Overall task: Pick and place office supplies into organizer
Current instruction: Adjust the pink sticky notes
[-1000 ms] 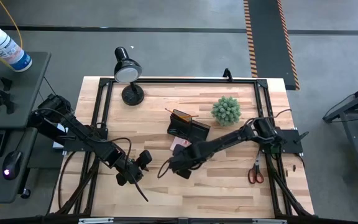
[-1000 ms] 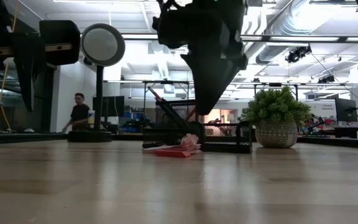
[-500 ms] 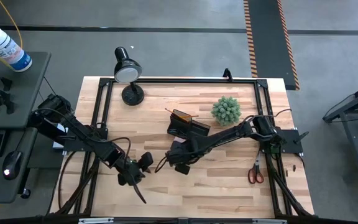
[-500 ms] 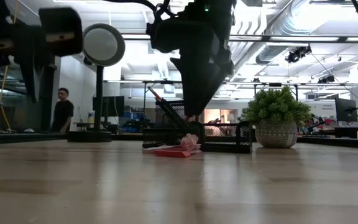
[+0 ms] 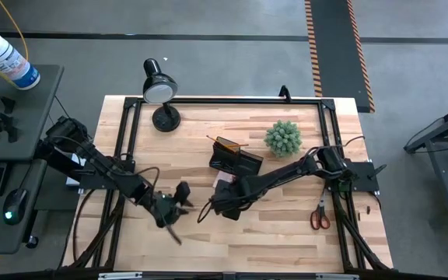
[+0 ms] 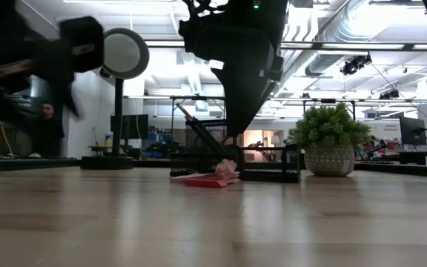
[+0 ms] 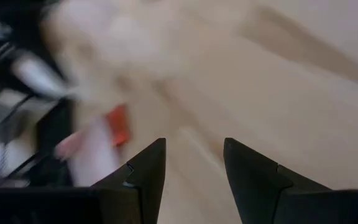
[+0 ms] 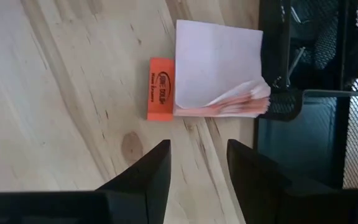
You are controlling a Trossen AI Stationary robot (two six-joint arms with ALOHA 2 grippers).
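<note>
The pink sticky-note pad (image 8: 219, 71) lies flat on the table with one edge against the black mesh organizer (image 8: 312, 93), and its sheets curl at one corner. An orange eraser (image 8: 160, 88) lies against the pad's other side. My right gripper (image 8: 197, 149) hangs open just near of the pad (image 5: 224, 180), touching nothing. My left gripper (image 7: 194, 149) is open and empty over bare wood, left of the right gripper (image 5: 224, 204); its view is blurred. A pencil (image 5: 225, 142) leans in the organizer (image 5: 236, 155). The red-handled scissors (image 5: 320, 214) lie near the right edge.
A green plant ball (image 5: 283, 138) stands right of the organizer. The black desk lamp (image 5: 160, 89) stands at the far left corner. Bare wood stretches along the near side of the table. A person (image 6: 44, 133) stands in the room beyond.
My left gripper has swung toward the table's right and a little toward the far edge, closer to the right gripper, and it is still in motion. My right gripper has shifted slightly left over the pad's near side.
</note>
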